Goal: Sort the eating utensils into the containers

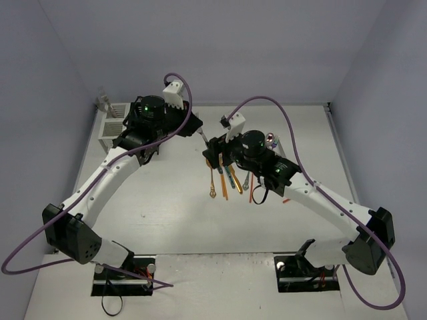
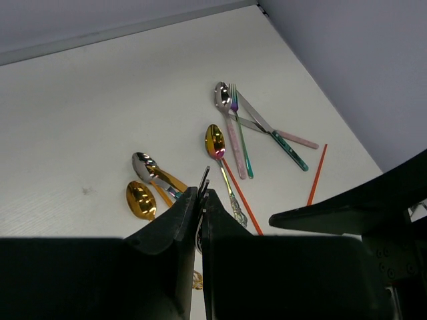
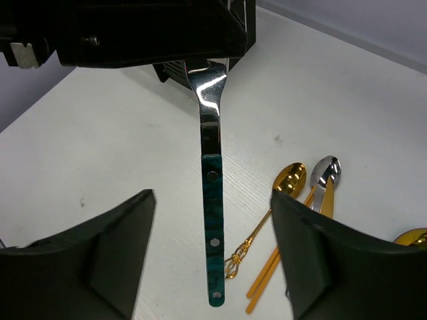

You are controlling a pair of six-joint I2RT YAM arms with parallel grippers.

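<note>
**Teal-handled utensil (image 3: 211,180) pinched over table (image 1: 167,200)**

White container (image 1: 113,127) stands upper left. Left end effector (image 2: 202,192) is clamped shut on the utensil's steel tip, centre frame. Right end effector (image 3: 212,213) gapes either side of its handle, untouching. Judged risk: so thin a pinch may let the piece pivot or slip free. No writing legible.

Left gripper (image 2: 201,195) pinched tight (right gripper (image 3: 212,200) gaping wide).

4 spoons (image 2: 214,141), 2 orange chopsticks (image 2: 317,175), 2 arms (image 1: 107,177)
</note>
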